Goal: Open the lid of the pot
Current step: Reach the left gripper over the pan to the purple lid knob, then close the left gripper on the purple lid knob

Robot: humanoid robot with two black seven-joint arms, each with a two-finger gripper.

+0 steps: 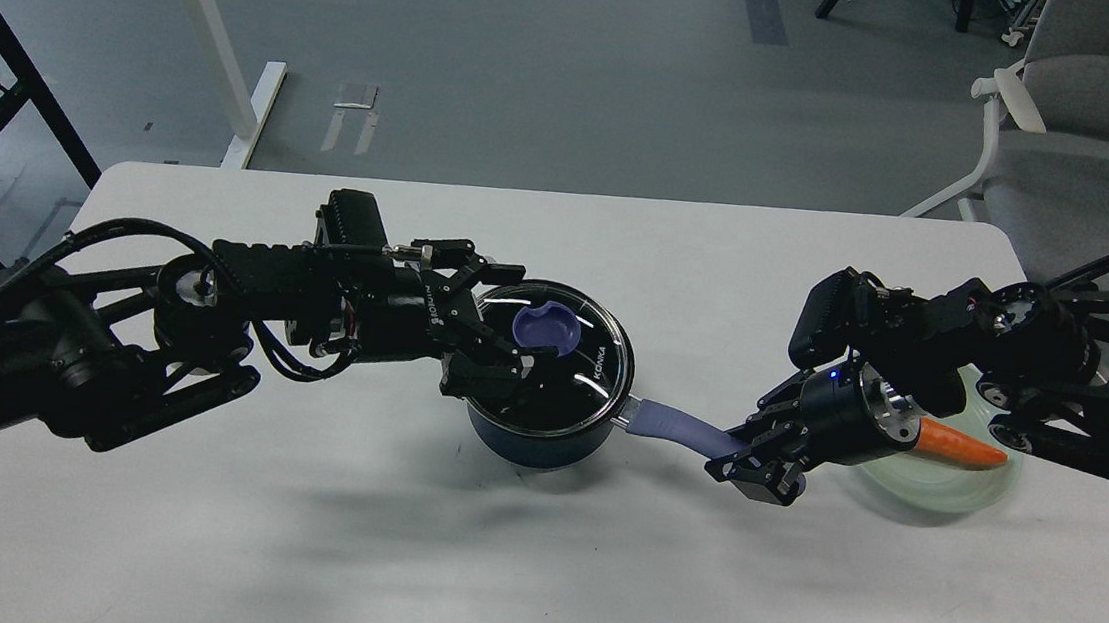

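While the right gripper [760,462] clamps the handle [680,426], the left gripper [511,321] spreads around the knob [546,327]; glass lid [551,356] looks smooth, breakable, so grip the knob

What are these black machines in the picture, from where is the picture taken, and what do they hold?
The picture comes from a camera in the robot's own head, looking down at a white table. The two black arms are the robot's.

The left gripper reaches over the glass lid of the dark blue pot, its fingers apart beside the purple knob; the lid is on.

The right gripper is shut on the pot's long purple handle.

Behind it an orange carrot lies on a pale green plate.
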